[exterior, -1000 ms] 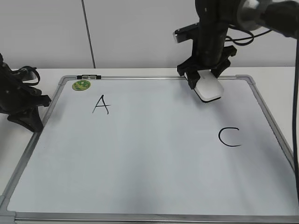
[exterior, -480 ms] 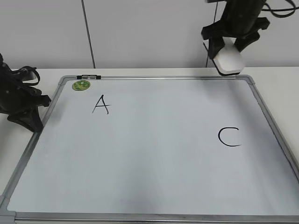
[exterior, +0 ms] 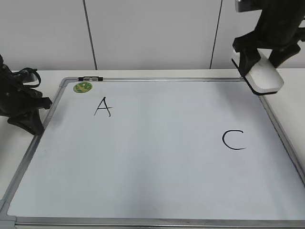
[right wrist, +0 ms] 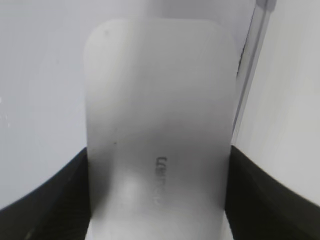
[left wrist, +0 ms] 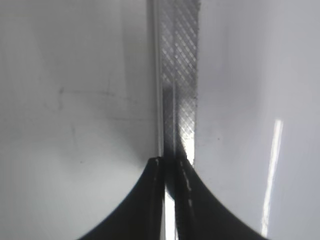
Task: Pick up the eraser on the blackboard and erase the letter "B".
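My right gripper [exterior: 261,59] is shut on the white eraser [exterior: 265,78] and holds it in the air above the blackboard's far right corner. In the right wrist view the eraser [right wrist: 157,125] fills the middle between the black fingers [right wrist: 157,200], with grey lettering on top. The blackboard [exterior: 152,162] lies flat with a silver frame. It carries a black "A" [exterior: 103,107] and a black "C" [exterior: 233,140]. No letter "B" shows on it. My left gripper [exterior: 29,121] rests shut at the board's left edge, its fingers [left wrist: 170,170] closed over the frame [left wrist: 177,75].
A small round green magnet [exterior: 82,87] sits at the board's far left corner, next to a small black-and-white clip [exterior: 90,78] on the frame. A white wall stands behind the table.
My right gripper has lifted the eraser off the board's upper middle and carried it right, to above the far right corner. The left arm has not moved.
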`<state>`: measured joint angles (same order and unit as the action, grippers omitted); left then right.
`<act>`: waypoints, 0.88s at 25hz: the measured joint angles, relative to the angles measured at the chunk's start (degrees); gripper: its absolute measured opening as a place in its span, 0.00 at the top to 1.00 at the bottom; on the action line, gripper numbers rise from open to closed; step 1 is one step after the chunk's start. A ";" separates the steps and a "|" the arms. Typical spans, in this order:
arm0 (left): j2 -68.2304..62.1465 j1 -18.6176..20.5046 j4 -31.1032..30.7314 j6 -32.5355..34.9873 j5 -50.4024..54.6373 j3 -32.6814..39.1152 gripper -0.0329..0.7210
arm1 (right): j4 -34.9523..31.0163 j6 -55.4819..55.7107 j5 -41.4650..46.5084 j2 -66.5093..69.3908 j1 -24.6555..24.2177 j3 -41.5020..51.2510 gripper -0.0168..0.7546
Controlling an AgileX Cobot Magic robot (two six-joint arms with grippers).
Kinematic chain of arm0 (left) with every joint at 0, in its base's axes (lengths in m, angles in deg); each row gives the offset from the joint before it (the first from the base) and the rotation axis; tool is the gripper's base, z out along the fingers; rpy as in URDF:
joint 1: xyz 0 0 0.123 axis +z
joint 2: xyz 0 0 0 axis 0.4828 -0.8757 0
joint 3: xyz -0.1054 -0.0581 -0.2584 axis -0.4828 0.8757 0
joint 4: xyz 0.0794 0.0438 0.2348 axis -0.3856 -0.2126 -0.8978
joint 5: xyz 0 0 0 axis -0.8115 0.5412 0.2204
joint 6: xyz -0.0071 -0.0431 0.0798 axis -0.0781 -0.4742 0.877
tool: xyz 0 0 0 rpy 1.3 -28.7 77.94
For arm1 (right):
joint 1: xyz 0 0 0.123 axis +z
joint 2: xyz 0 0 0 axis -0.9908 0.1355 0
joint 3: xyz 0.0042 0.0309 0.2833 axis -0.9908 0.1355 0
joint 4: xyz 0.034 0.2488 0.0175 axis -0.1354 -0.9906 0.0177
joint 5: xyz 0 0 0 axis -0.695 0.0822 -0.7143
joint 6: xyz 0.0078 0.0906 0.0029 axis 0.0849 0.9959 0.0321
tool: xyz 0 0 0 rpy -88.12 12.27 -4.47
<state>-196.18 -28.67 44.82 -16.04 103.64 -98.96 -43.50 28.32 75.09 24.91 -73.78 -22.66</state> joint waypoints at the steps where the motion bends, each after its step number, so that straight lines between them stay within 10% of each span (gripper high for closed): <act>1: 0.00 0.00 0.00 0.00 0.00 0.00 0.94 | 0.00 0.00 0.00 -0.85 -0.16 1.80 0.28; 11: 0.00 0.00 0.10 0.00 0.00 0.00 0.94 | -2.09 0.23 -11.72 -7.97 -7.28 24.74 0.28; 22: 0.00 0.00 0.31 0.00 0.00 0.00 0.94 | -6.29 -1.68 -18.94 -3.81 -9.18 27.69 0.28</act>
<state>-196.18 -28.67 45.12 -16.04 103.64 -98.96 -49.79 26.64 56.15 21.10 -82.96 5.03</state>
